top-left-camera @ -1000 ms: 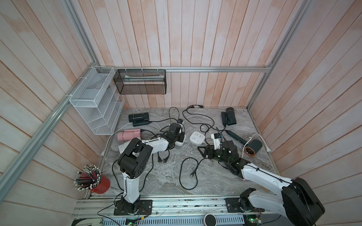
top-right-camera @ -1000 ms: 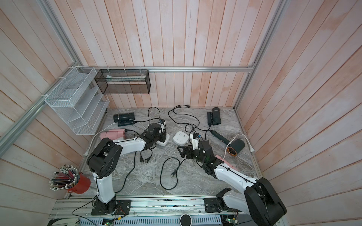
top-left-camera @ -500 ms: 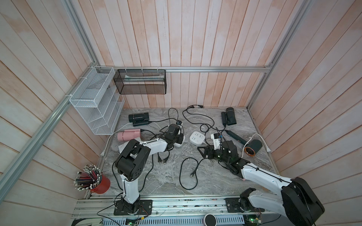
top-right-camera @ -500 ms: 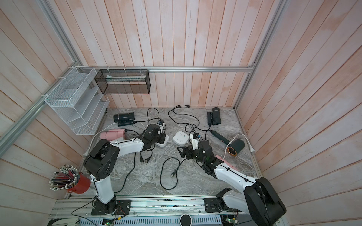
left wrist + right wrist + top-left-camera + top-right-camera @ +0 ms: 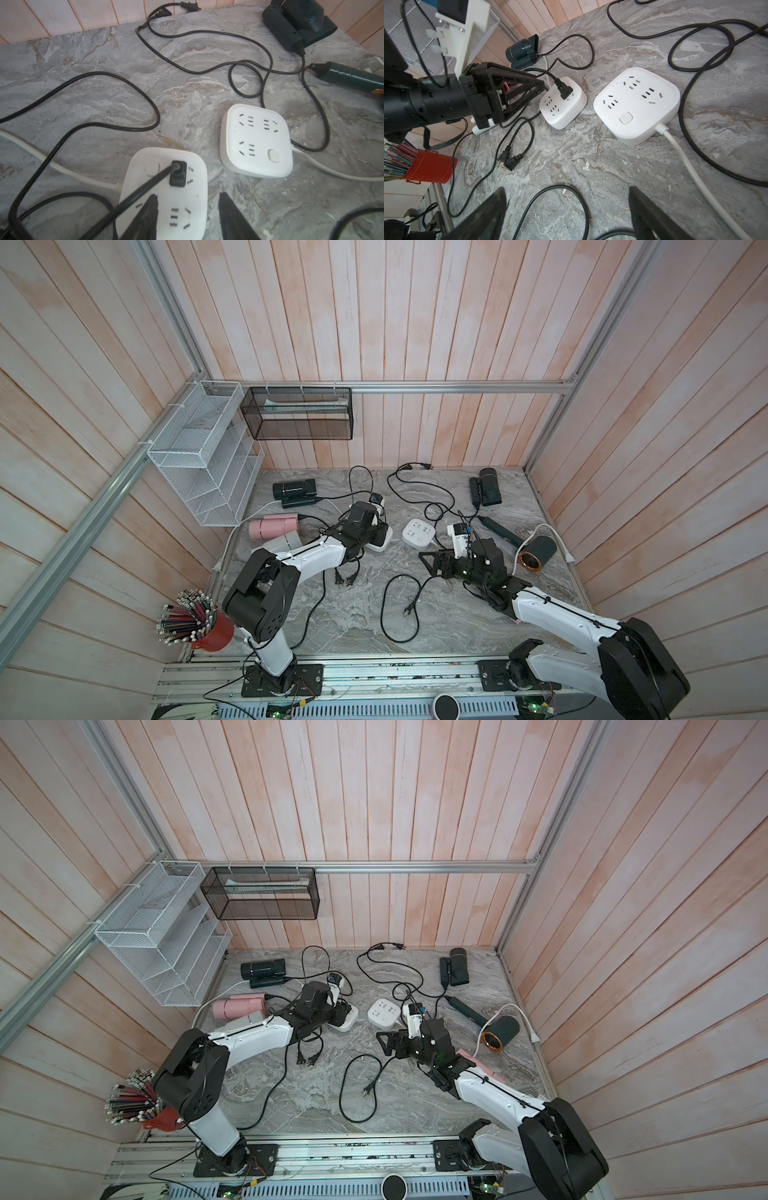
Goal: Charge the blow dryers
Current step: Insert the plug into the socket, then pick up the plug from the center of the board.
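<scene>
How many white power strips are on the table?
2. One power strip lies near the table's middle, all sockets empty. The second power strip lies beside it, below the left tool, with one black plug in it. None seems hidden.

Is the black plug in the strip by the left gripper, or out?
In: black plug stands in the white strip; left gripper open and clear of it.

Soft, even light fills both top views, which are sharp throughout; shadows on the marble tabletop [image 5: 357,614] are faint. Wall planks [image 5: 374,323] bow slightly toward the edges (wide lens). In the wrist views, the nearest black cord [image 5: 141,192] and the right gripper [image 5: 566,188] blur.
</scene>
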